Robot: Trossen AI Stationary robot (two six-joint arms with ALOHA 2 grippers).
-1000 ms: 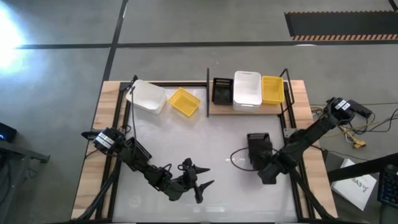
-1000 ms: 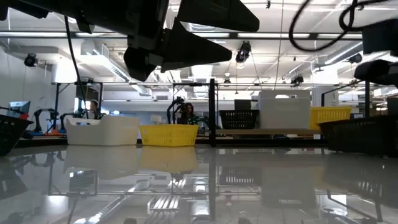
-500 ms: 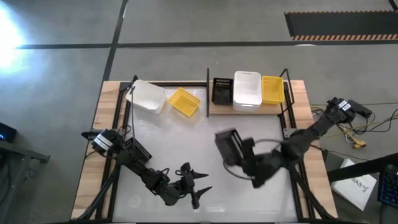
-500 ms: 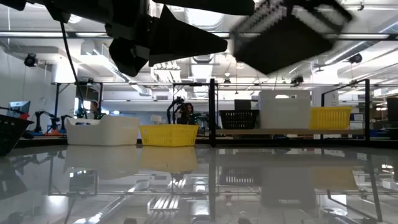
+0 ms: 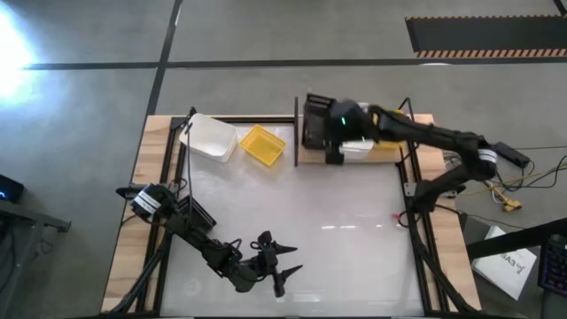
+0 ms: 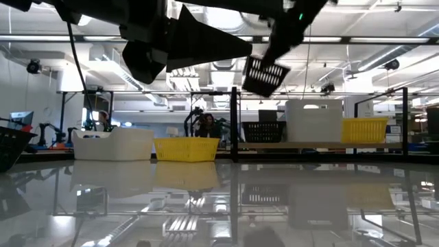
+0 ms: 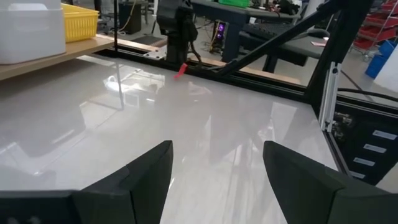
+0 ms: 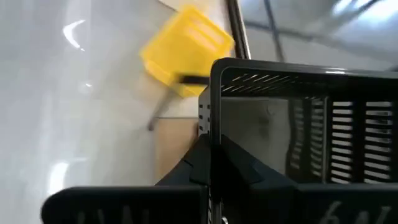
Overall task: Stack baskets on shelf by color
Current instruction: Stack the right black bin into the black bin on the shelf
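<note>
We see a glossy white table [image 5: 292, 221] framed in pale wood. On it, toward the upper left of the high view, sit a white basket [image 5: 208, 137] and a yellow basket [image 5: 263, 144]. The shelf [image 5: 306, 158] at upper centre carries a black basket [image 6: 261, 131], a white stack [image 6: 313, 121] and a yellow one [image 6: 364, 129].

The white tabletop [image 5: 328, 221] lies open mid-table; shelf [image 5: 306, 157] rods [image 5: 296, 133] and baskets [image 5: 354, 146] crowd the far edge.
</note>
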